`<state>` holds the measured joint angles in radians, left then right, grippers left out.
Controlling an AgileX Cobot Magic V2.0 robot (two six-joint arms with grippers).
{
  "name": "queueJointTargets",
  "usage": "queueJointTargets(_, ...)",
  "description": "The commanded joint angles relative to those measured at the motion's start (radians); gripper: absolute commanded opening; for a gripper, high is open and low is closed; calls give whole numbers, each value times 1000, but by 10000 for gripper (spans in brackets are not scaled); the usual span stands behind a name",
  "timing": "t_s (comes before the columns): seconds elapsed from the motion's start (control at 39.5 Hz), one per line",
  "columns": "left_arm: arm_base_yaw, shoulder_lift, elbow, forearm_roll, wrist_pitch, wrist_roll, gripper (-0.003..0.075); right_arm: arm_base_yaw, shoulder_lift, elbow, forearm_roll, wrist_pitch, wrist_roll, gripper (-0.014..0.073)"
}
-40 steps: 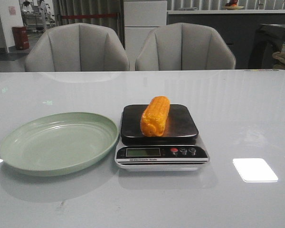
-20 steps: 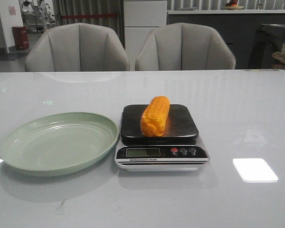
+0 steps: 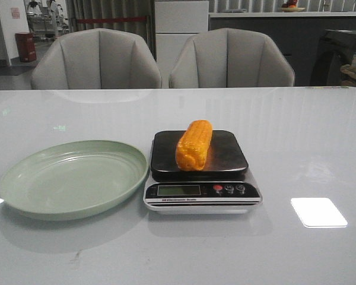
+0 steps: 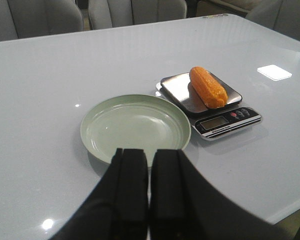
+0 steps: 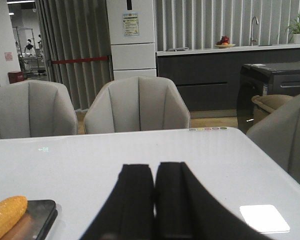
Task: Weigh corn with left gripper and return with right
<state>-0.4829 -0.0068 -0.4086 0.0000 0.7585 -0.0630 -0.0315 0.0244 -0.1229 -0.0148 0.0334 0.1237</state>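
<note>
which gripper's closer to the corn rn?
Hard to call; neither gripper shows in the front view. Left gripper hangs back beyond the green plate from the corn; right gripper sits off to its side. Both slightly open, empty.

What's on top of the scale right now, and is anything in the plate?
Only the corn lies on the scale platform, ungripped. The part of the platform beneath it is hidden. The green plate beside the scale holds nothing.

I see a pale, glossy worktop [image 3: 296,136] carrying two things directly. A green plate [image 3: 74,178] sits toward my left edge, and a kitchen scale [image 3: 202,172] stands just beside it, nearer the middle, their rims almost touching. A bright rectangle of reflected light [image 3: 318,212] shows toward the right edge.
</note>
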Motion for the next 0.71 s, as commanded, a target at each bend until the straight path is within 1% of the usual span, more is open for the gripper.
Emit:
queueJointTargets(0.0,0,-6,-23,0,-83,0,114,12,93,-137,-2,20,1,167)
queueJointTargets(0.15,0,-6,-23,0,-83,0,114,25,258,-282,-2,170,0,167)
queueJointTargets(0.28,0,-6,-23,0,-83,0,114,32,351,-345,7,263,0,167)
queueJointTargets(0.43,0,-6,-23,0,-83,0,114,30,409,-347,8,278,0,167)
queueJointTargets(0.68,0,-6,-10,0,-104,0,114,38,425,-347,15,307,0,167)
